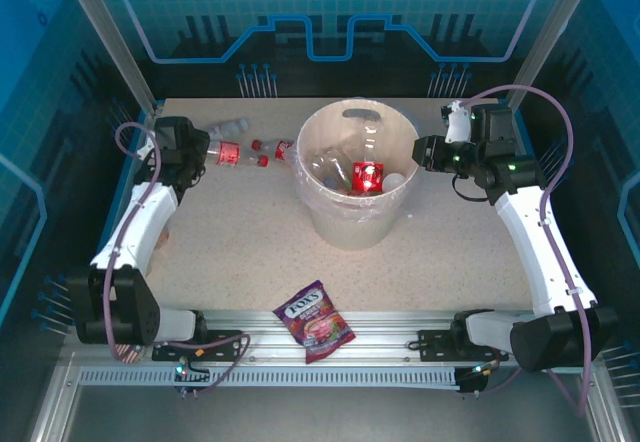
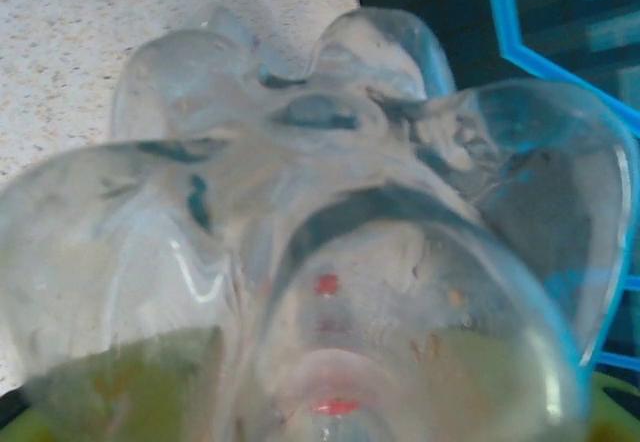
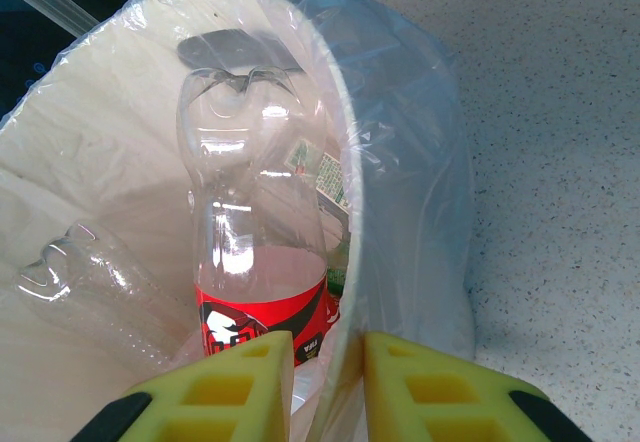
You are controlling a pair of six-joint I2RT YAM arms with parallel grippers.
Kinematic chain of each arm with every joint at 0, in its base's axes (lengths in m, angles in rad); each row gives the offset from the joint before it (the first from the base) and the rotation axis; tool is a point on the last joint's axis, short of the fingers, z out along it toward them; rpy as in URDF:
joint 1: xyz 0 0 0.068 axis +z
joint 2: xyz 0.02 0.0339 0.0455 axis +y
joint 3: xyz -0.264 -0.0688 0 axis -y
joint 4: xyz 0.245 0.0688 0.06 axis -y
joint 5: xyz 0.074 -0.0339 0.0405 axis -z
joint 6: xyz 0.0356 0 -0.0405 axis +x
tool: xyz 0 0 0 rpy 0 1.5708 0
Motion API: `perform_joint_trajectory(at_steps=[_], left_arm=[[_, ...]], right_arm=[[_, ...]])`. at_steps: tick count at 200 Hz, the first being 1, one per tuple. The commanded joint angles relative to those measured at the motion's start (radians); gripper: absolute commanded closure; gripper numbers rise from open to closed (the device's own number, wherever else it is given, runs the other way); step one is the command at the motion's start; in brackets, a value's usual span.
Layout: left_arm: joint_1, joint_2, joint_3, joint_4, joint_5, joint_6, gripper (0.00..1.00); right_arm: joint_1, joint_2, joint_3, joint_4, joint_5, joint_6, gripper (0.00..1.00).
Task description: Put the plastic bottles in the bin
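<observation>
My left gripper [image 1: 204, 152] is shut on the base of a clear bottle with a red label [image 1: 230, 152], at the table's back left. In the left wrist view that bottle's lobed base [image 2: 330, 212] sits right against the lens, and my yellow fingers [image 2: 110, 392] show blurred through it. A second red-labelled bottle [image 1: 277, 148] and a plain clear one [image 1: 232, 125] lie beside it. The cream bin [image 1: 345, 217] holds several bottles, one red-labelled [image 3: 255, 262] and one clear [image 3: 90, 282]. My right gripper [image 3: 330, 337] straddles the bin's lined rim [image 3: 350, 212], with the jaws close together on it.
A purple-red FOX'S candy bag [image 1: 315, 320] lies at the table's near edge, in front of the bin. The clear liner [image 3: 410, 162] drapes over the bin's outside. Speckled tabletop [image 1: 230, 252] stretches between the arms and the bin.
</observation>
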Motion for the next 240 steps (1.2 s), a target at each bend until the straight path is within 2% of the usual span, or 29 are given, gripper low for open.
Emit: perform_joint_trajectory(at_steps=[1,71,94,162,200,240], left_arm=[[-0.036,-0.09,0.059,0.0,0.006,0.072,0.49],[-0.123,-0.21,0.247,0.015,0.084,0.26,0.67],[-0.163,-0.208,0.301,0.029,0.148,0.301,0.74],[-0.405,-0.003,0.542,-0.054,0.289,0.497,0.89],[-0.542,0.112,0.604,-0.082,0.262,0.577,0.9],[-0.639,0.23,0.656,-0.103,0.229,0.639,0.91]], right_arm=[[0.029,0.002,0.007,-0.051,-0.019,-0.014,0.75],[0.032,0.0,0.006,-0.05,-0.016,-0.012,0.75],[0.034,0.0,0.008,-0.053,-0.015,-0.014,0.75],[0.041,-0.01,0.009,-0.055,-0.008,-0.011,0.75],[0.048,-0.013,0.009,-0.056,-0.003,-0.008,0.75],[0.055,-0.009,0.011,-0.056,0.003,-0.008,0.75]])
